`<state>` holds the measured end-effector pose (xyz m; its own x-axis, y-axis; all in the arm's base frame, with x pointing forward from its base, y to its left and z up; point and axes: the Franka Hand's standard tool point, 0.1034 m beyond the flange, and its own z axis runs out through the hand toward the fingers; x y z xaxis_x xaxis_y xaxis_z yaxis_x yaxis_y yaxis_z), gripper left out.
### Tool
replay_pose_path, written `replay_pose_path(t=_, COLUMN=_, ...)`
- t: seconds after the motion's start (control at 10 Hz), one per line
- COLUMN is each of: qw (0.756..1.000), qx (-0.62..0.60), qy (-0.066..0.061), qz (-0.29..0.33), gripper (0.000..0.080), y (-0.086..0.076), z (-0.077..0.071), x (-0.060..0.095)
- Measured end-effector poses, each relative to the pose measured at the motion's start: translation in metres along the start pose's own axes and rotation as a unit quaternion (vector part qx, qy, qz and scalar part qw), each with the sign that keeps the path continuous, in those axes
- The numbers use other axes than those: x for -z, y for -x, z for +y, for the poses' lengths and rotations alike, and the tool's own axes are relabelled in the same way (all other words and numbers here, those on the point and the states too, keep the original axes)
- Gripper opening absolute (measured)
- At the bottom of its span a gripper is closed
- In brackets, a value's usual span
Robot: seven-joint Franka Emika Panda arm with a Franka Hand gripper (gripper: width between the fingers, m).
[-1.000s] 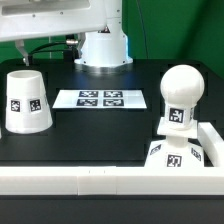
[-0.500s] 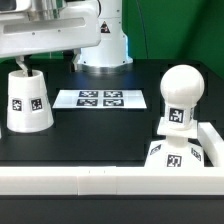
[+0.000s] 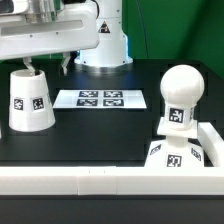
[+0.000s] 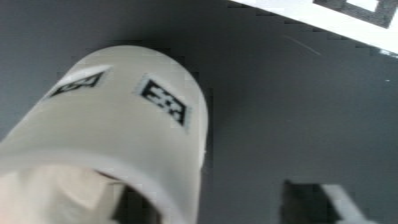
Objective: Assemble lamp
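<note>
The white conical shade (image 3: 28,100) stands on the black table at the exterior view's left, with a tag on its side. My gripper (image 3: 47,64) hangs just above its top, open, holding nothing. In the wrist view the shade (image 4: 128,115) fills the left half of the frame. One dark fingertip (image 4: 146,205) sits over the shade's top end. The other is beside it over bare table, so the shade's wall lies between the jaws (image 4: 231,205). The round-headed bulb (image 3: 181,92) stands upright on the stepped base (image 3: 172,152) at the exterior view's right.
The marker board (image 3: 100,98) lies flat behind the shade, and its edge shows in the wrist view (image 4: 347,8). A white wall (image 3: 70,182) runs along the table's front edge, and another piece (image 3: 212,140) stands beside the base. The robot's pedestal (image 3: 103,48) is at the back.
The arm has lowered over the shade. In the last half second it dropped slightly and shifted a little to the exterior view's left. The shade has shifted slightly to the right; the other lamp parts have not moved.
</note>
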<state>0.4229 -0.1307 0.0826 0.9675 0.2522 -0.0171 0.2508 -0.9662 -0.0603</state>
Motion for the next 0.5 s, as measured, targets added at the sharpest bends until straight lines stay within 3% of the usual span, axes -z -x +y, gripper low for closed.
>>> replay_pose_path(t=0.1, qw=1.000, qx=0.000, qy=-0.001, qz=-0.002, gripper=0.0248, y=0.0011, z=0.0003, x=-0.0016)
replay_pose_path(t=0.2, qw=1.000, qx=0.001, qy=-0.001, qz=-0.002, gripper=0.0113, y=0.0014, z=0.0014, x=-0.0015)
replay_pose_path(t=0.3, qw=1.000, qx=0.001, qy=0.000, qz=0.000, gripper=0.0044, y=0.0003, z=0.0024, x=0.0000)
replay_pose_path(t=0.5, qw=1.000, qx=0.001, qy=0.000, qz=-0.001, gripper=0.0044, y=0.0000, z=0.0017, x=-0.0007)
